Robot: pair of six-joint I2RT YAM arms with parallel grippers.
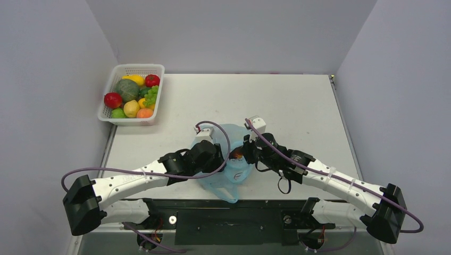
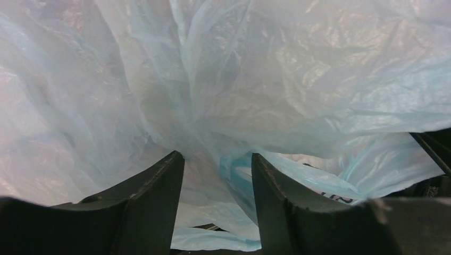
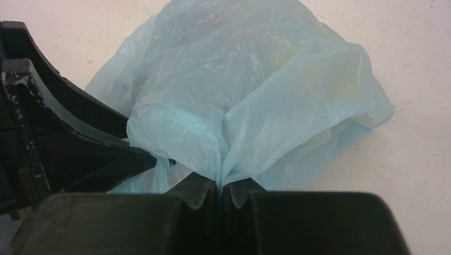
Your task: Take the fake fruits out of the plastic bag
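Observation:
The light-blue plastic bag (image 1: pixel 237 171) lies crumpled at the near middle of the table, between my two grippers. My right gripper (image 3: pixel 220 182) is shut on a pinched fold of the bag (image 3: pixel 255 101), and in the top view (image 1: pixel 247 152) it is at the bag's right side. My left gripper (image 2: pixel 217 155) is open, with bag film (image 2: pixel 266 79) draped in front of and between its fingers. In the top view (image 1: pixel 221 157) it is at the bag's left side. A small orange fruit (image 1: pixel 239 154) peeks out between the grippers. The dark fruit is hidden.
A white lattice basket (image 1: pixel 110 113) with several toy fruits stands at the back left corner. The left gripper's finger (image 3: pixel 80 143) shows close beside the right gripper. Grey walls enclose the table on three sides.

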